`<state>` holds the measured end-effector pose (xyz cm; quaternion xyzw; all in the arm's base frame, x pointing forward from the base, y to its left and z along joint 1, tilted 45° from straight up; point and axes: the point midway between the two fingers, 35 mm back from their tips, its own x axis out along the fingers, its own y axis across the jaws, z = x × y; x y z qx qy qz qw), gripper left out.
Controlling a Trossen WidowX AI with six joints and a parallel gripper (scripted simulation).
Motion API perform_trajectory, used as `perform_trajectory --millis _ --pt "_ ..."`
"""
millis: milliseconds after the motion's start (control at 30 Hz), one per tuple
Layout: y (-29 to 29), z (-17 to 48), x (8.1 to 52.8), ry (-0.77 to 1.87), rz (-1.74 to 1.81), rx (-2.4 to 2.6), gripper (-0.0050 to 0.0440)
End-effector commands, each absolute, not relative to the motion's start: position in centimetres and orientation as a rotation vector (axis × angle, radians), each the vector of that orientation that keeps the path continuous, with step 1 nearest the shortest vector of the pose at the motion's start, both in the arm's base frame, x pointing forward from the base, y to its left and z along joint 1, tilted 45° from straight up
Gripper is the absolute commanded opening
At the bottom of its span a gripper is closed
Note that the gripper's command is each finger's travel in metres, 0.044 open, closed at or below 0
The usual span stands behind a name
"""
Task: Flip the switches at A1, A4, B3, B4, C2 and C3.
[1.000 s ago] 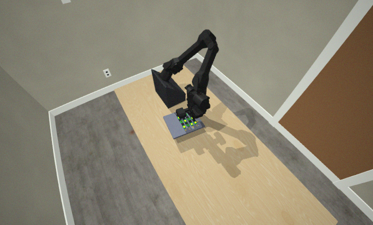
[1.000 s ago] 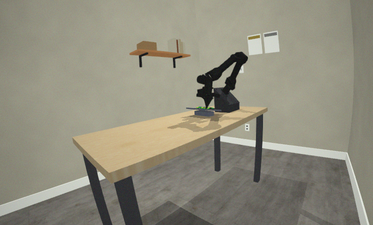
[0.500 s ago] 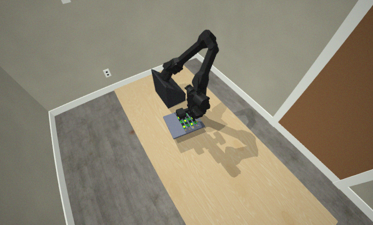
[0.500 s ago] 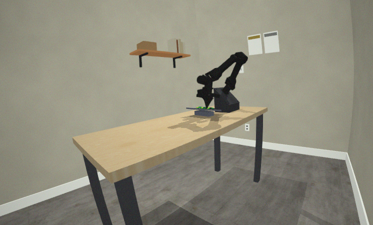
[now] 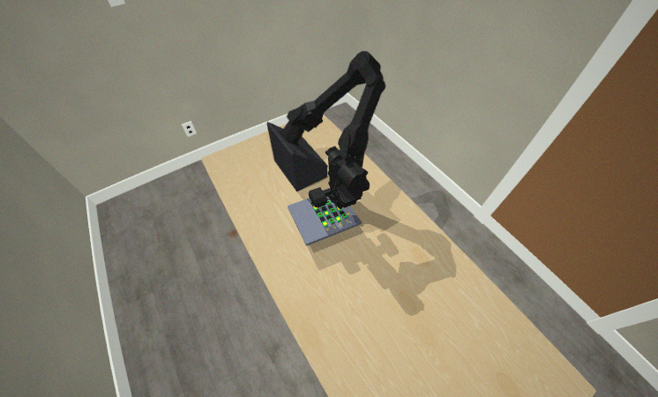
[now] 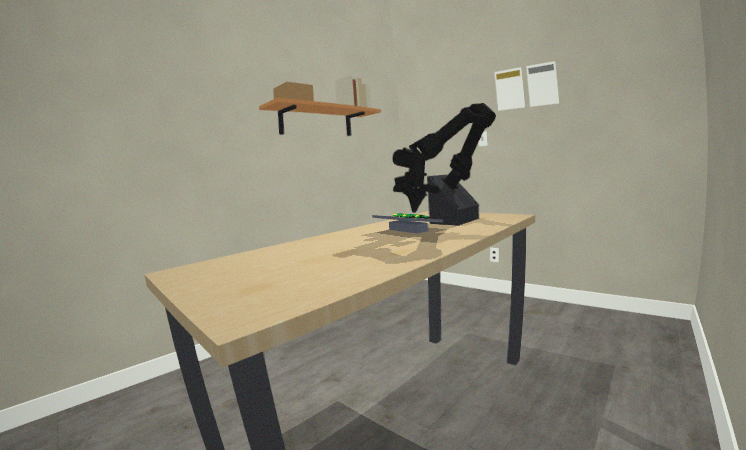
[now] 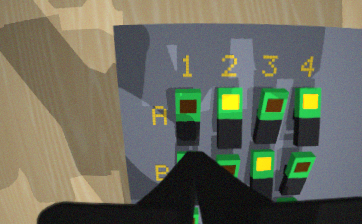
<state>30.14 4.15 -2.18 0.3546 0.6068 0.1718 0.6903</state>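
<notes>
With the pincer [image 7: 196, 162] closed on nothing, its tip just below A1 [image 7: 188, 116], A4 [image 7: 308, 116] lies to your right along row A.

The hand [image 7: 196, 162] hides switch B1; row C is cut off.

Illumination is even and moderately bright in all three views, with no glare. The arm [image 5: 355, 123] casts a hard-edged, blocky shadow [image 5: 400, 266] across the bench [image 5: 370, 320], falling away from the base, so the light comes from above and behind the arm. In the wrist view, soft shadow patches cross the panel [image 7: 142, 100] and the wood to its left. All views are low in resolution; the panel lettering is slightly soft. The exterior view bows the right wall edge. The closed end effector [image 7: 196, 165] reads as a featureless black silhouette.
</notes>
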Motion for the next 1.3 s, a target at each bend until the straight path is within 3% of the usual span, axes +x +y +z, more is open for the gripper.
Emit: perform_trajectory --millis 0,333,667,1267 --pt "1.3 1.3 31.5 1.281 0.403 0.748 -0.005" --pt "0.3 2.7 30.2 1.327 0.399 0.77 -0.005" --pt "-4.7 -2.9 28.8 1.346 0.392 0.775 -0.005" --pt "-1.8 -5.6 28.9 1.334 0.386 0.795 -0.005"
